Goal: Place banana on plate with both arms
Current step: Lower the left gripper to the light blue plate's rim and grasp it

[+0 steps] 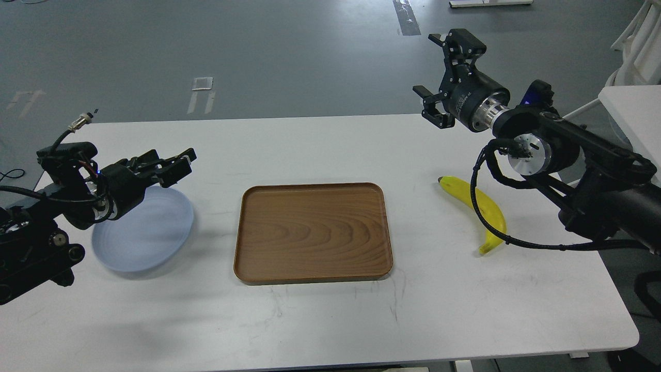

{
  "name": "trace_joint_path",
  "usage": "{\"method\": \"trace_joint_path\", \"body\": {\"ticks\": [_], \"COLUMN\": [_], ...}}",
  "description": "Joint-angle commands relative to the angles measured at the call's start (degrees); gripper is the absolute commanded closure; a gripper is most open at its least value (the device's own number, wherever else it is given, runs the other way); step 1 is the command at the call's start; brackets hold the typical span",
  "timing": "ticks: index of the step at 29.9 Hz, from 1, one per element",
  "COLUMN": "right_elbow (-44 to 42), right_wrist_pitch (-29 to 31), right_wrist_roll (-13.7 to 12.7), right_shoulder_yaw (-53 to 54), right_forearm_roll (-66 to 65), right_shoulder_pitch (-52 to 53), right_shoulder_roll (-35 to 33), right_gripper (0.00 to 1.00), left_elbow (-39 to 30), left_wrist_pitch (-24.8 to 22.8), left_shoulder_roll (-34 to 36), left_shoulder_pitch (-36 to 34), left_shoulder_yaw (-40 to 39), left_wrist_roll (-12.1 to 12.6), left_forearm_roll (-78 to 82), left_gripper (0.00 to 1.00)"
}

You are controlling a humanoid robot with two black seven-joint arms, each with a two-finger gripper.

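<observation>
The yellow banana (477, 204) lies on the white table at the right, dark tip toward the back, with a black cable of my right arm crossing over it. The pale blue plate (150, 235) sits at the left. My left gripper (186, 161) hovers well above the plate's far rim, pointing right; its fingers are wide open and hold nothing. My right gripper (440, 72) is raised high beyond the table's far edge, behind and left of the banana, wide open and empty.
A brown wooden tray (312, 232) lies in the middle between plate and banana. The white table (330, 320) ends close to the banana at the right. A second white table (632, 111) stands at the far right.
</observation>
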Motion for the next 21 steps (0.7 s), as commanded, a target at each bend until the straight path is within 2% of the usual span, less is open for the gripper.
{"method": "trace_joint_path", "body": {"ticks": [1,5,11,15,21], "right_elbow": [0.18,0.27,0.27,-0.60,-2.01], "right_wrist_pitch": [-0.13,-0.13,-0.13,-0.22,-0.22], "right_wrist_roll": [-0.06,0.03,-0.06,-0.06,0.03], "right_shoulder_yaw": [1.02,1.46,1.02,0.67,0.49], "right_forearm_roll": [0.01,0.01,0.01,-0.08,-0.16], "right_shoulder_pitch": [-0.95,-0.51,1.07,3.00,3.88], "right_shoulder_roll": [-0.86,-0.87,-0.69,0.19,2.91], "right_gripper": [0.00,0.00,0.00,0.00,0.00], "left_elbow": [0.84,2.60,6.91,12.17,14.56], "left_wrist_pitch": [0.13,0.22,1.10,2.50,2.59], "left_shoulder_roll": [1.20,2.60,4.63,4.28,4.01], "left_shoulder_pitch": [0.26,0.87,5.79,8.70,9.31], "left_shoulder_yaw": [1.28,2.86,3.56,3.56,3.48], "left_wrist_roll": [0.01,-1.31,-3.41,-8.33,-8.69], "left_forearm_roll": [-0.02,-0.02,-0.10,-0.89,-2.04], "left_gripper": [0.02,0.03,0.04,0.04,0.04]}}
